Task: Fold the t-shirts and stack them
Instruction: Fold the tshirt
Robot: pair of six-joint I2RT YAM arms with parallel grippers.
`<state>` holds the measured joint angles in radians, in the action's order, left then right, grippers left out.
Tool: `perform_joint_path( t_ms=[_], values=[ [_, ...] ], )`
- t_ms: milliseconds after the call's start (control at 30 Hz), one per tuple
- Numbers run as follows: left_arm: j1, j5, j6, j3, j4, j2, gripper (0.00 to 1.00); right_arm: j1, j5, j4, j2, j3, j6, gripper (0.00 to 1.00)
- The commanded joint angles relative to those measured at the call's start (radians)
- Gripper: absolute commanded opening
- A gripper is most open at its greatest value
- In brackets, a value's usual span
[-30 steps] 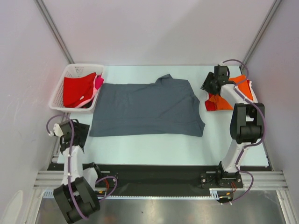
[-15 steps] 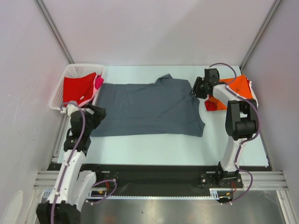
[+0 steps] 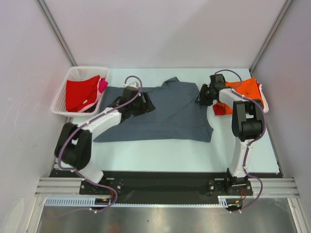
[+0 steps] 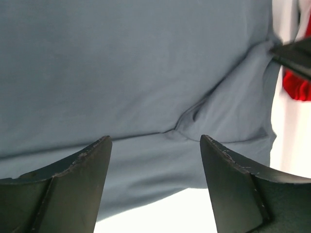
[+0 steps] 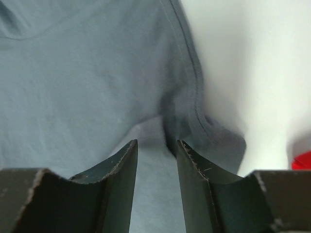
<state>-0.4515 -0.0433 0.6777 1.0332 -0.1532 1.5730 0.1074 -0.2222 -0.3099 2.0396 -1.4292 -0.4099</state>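
- grey t-shirt (image 3: 165,114): 1, under both claws
- orange t-shirt (image 3: 245,89): 1, just right of the right claw (image 3: 200,97)
- red t-shirt (image 3: 80,93): 1, well left of the left claw (image 3: 147,104)
- pink t-shirt (image 3: 102,85): 1, beside the red one
- red cloth (image 3: 218,109): 1, near the right claw; can't tell if it's a shirt
- basket (image 3: 82,71): 1
- claws: 2
- table (image 3: 160,153): 1
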Motion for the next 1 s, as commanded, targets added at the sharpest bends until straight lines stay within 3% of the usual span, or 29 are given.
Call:
perform_joint_path(
  t_ms=[0,100,200,233,367,667,833,967],
  values=[
    [-0.032,-0.049,-0.033,0.106,0.017,0.106,0.78,-0.005,-0.038,0.040,0.027,-0.059,0.005,0.43],
    [-0.058,-0.079,-0.036,0.169,0.018,0.198,0.75,-0.006,-0.071,0.051,0.044,-0.071,0.005,0.40],
    [-0.070,-0.116,-0.035,0.220,0.020,0.257,0.70,-0.006,-0.085,0.052,0.048,-0.076,0.008,0.26],
    [-0.072,-0.137,-0.032,0.229,0.020,0.289,0.69,-0.009,-0.091,0.052,0.048,-0.074,0.008,0.15],
    [-0.087,-0.171,-0.024,0.274,0.020,0.346,0.64,-0.018,-0.147,0.090,0.031,-0.051,-0.003,0.00],
    [-0.125,-0.219,-0.004,0.372,0.009,0.461,0.55,-0.038,-0.230,0.155,-0.021,0.012,-0.027,0.00],
    [-0.131,-0.216,0.019,0.375,0.000,0.495,0.43,-0.046,-0.253,0.169,-0.032,0.027,-0.035,0.00],
    [-0.138,-0.225,0.023,0.373,0.000,0.501,0.42,-0.049,-0.262,0.169,-0.041,0.032,-0.036,0.00]
  ],
)
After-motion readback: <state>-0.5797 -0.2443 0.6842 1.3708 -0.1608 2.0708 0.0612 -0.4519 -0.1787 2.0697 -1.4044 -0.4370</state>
